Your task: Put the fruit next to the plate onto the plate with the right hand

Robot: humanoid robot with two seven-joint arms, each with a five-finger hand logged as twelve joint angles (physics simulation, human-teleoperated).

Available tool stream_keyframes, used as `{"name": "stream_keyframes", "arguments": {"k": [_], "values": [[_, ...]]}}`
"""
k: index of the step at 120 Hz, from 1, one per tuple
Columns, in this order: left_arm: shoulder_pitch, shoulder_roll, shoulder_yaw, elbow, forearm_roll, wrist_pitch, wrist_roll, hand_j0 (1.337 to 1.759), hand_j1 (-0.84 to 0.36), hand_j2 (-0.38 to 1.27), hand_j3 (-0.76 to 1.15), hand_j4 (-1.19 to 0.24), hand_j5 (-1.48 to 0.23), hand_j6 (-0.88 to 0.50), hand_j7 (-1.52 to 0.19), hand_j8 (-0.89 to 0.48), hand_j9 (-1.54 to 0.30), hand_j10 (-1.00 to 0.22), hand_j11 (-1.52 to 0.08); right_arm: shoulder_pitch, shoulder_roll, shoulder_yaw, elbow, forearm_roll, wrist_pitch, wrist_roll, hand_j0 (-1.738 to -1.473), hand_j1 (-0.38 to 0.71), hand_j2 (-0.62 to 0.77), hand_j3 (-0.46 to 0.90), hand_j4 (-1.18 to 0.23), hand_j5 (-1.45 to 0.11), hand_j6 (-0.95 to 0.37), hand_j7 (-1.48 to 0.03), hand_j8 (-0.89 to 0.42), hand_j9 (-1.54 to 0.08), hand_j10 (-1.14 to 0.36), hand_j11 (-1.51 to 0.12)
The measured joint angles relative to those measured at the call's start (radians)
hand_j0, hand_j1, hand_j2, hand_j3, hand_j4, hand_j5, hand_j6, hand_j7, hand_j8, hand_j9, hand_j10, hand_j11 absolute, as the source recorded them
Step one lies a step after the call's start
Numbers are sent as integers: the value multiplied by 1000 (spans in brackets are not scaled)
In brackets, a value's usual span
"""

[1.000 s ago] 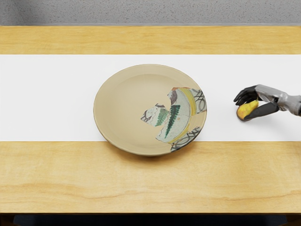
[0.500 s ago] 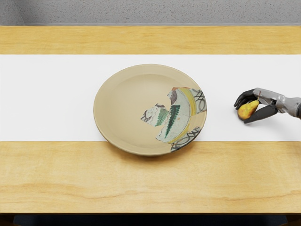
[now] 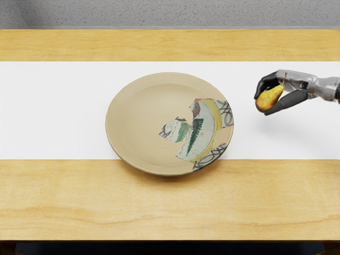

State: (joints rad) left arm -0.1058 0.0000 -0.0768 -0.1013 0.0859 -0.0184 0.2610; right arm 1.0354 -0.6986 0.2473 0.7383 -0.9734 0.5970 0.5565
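Observation:
A yellow-orange pear hangs in my right hand, whose dark fingers are shut around it. The hand comes in from the right edge and holds the fruit above the white runner, a short way to the right of the plate and clear of it. The beige plate, with a green, yellow and black pattern on its right side, sits in the middle of the table with nothing on it. My left arm does not show.
A white runner crosses the wooden table from left to right under the plate. A grey wall runs behind the far table edge.
My right hand has lifted the pear off the runner and carried it up and slightly left, toward the plate. The pear now hangs more upright in the fingers.

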Motion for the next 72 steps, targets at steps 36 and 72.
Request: {"name": "stream_keyframes", "arguments": {"k": [36,72], "values": [[0,0,0,0,0,0,0,1658,330,3,0,-17,-21,-17,-21,-17,-20,-16,-20,165,89,-4,32,11,13,-235,-1656,302,203,1,-684,-951,-491,-915,-330,-945,-369,-966],[0,0,0,0,0,0,0,1658,330,3,0,-16,-21,-17,-21,-17,-20,-16,-20,215,220,-4,111,12,15,-361,-1657,297,192,1,-679,-958,-490,-914,-324,-951,-369,-973]]}}
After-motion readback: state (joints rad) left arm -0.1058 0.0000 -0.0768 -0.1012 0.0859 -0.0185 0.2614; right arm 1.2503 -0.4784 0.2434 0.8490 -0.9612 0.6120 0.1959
